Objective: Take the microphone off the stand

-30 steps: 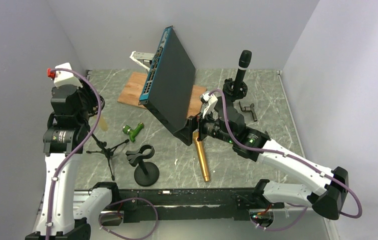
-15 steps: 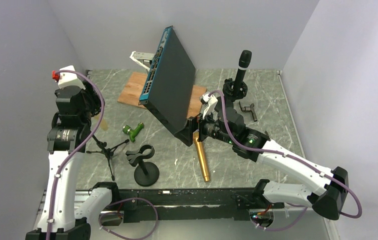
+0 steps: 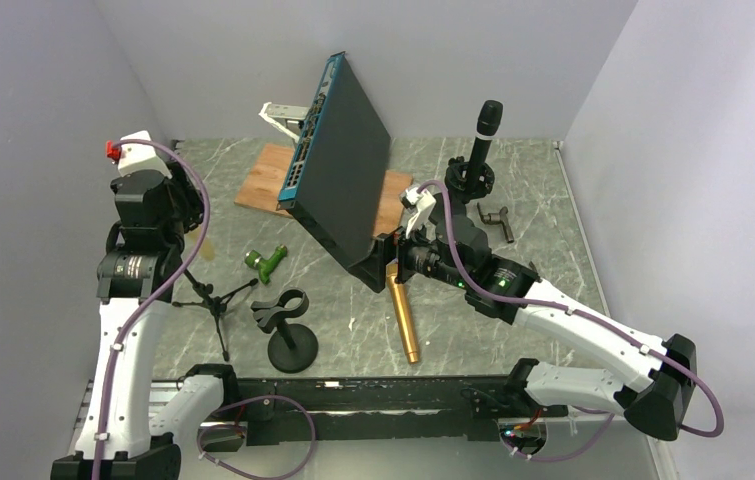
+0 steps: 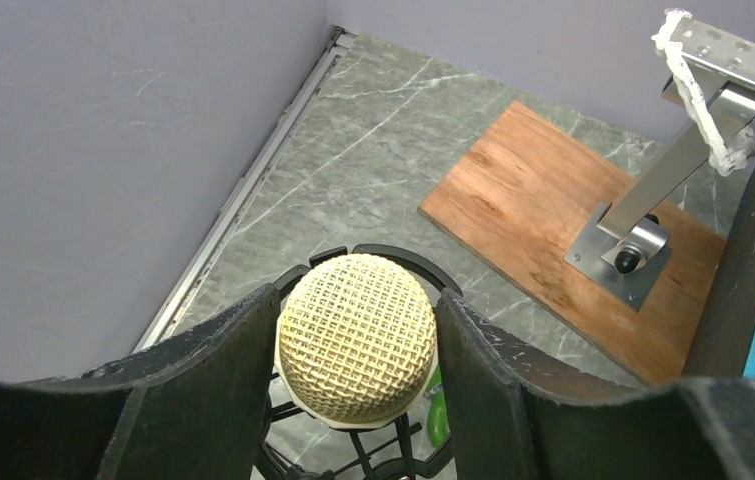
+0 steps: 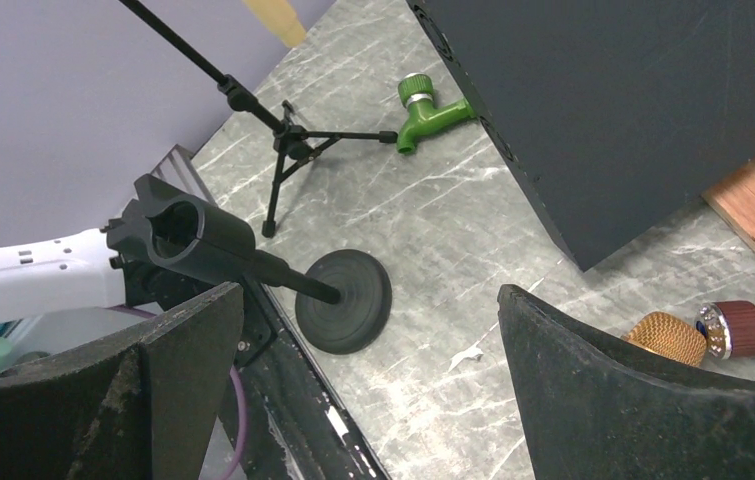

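Marbled grey-green table [image 4: 373, 150], lilac walls. Microphone [image 4: 357, 338] near table's left edge, seated in clip [image 4: 393, 255] of tripod stand [image 3: 215, 300], not yet lifted. Long axis steep, cream mesh head uppermost. Left gripper [image 4: 358, 300] straddles head from above; fingers [image 4: 223, 370] part-open, seemingly pressed on both sides, so grip looks made. Pull likely along axis, upward. Right gripper [image 5: 368, 293] well apart, mid-table, spread wide, empty.
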